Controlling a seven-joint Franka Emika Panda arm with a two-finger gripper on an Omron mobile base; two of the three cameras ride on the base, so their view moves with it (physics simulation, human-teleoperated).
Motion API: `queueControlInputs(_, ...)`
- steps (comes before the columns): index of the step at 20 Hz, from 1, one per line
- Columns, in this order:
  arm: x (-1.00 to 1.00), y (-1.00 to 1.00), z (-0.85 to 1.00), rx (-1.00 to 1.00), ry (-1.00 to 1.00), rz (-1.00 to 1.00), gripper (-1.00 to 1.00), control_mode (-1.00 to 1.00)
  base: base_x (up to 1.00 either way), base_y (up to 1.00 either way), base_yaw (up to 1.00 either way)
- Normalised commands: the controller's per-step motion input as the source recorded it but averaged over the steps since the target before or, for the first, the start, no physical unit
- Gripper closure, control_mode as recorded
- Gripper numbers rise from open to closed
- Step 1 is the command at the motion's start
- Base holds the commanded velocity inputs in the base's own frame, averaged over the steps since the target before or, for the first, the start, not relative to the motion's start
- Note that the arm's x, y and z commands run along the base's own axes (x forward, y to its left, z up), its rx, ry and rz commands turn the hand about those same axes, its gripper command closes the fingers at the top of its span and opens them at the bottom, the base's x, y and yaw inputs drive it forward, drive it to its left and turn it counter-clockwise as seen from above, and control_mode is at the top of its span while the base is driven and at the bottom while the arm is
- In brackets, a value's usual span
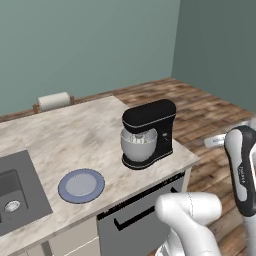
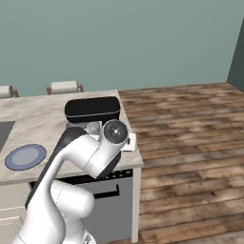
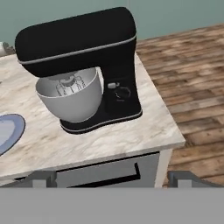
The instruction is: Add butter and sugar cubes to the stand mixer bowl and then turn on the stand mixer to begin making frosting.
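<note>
The glossy black stand mixer (image 1: 152, 127) stands near the right end of the marble counter (image 1: 75, 135), head down. Its wire whisk hangs inside the silvery stand mixer bowl (image 1: 138, 145). In the hand view the stand mixer (image 3: 87, 39) and the bowl (image 3: 72, 98) are seen from the side, with a small dial (image 3: 124, 92) on the column. My gripper (image 3: 111, 178) hovers off the counter's right front corner, facing the mixer, open and with nothing between its fingers. The butter and the sugar cubes are out of view.
A round blue-grey plate (image 1: 81, 185) lies bare on the counter left of the mixer. A dark sink (image 1: 15, 192) is at the far left. A grey dishwasher front (image 3: 109, 173) with a black handle sits below the counter. Chairs (image 2: 64, 87) stand behind it.
</note>
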Motion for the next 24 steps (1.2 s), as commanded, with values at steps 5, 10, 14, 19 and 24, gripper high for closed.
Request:
queueControlInputs(5, 0.00, -0.43, 0.07, 0.35, 0.09, 0.01, -1.00, -1.00, 0.00, 0.00, 0.00)
queueControlInputs(10, 0.00, -0.10, 0.12, 0.31, 0.16, 0.00, -1.00, -1.00, 0.00, 0.00, 0.00)
queueControlInputs(14, 0.00, 0.01, 0.09, 0.23, 0.20, 0.00, -1.00, -1.00, 0.00, 0.00, 0.00)
queueControlInputs(19, 0.00, 0.19, 0.00, 0.16, 0.17, -0.02, -1.00, -1.00, 0.00, 0.00, 0.00)
queueControlInputs(24, 0.00, 0.38, -0.03, 0.05, 0.02, -0.13, -1.00, -1.00, 0.00, 0.00, 0.00)
